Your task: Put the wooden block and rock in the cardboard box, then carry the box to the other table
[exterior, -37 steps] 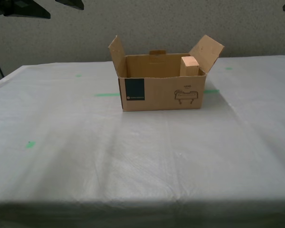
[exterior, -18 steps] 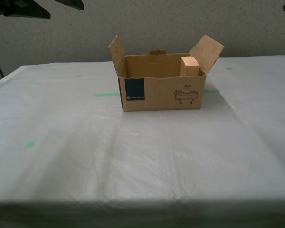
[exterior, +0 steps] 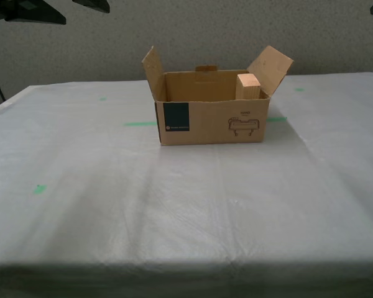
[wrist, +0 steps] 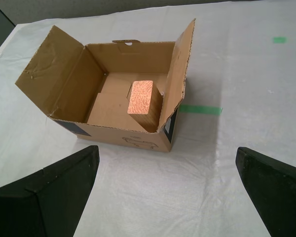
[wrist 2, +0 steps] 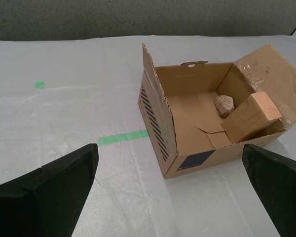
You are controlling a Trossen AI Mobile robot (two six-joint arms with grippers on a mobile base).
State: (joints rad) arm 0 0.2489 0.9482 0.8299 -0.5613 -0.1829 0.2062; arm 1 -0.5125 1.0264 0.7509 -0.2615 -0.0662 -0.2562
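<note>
Nearest lies the large table under its wrinkled, slightly glossy white sheet (exterior: 193, 211), dotted with small green tape marks (exterior: 40, 188). Further back on it stands the brown corrugated cardboard box (exterior: 211, 124), flaps upright, teal label facing the exterior camera. Inside leans the pale tan rectangular wooden block (exterior: 248, 85), tilted against the wall at the exterior view's right; the small pinkish-beige speckled rock (wrist 2: 225, 104) rests on the floor just beside it. My first gripper (wrist: 175, 190) and my second gripper (wrist 2: 177, 190) hover spread wide, empty, apart from the box.
</note>
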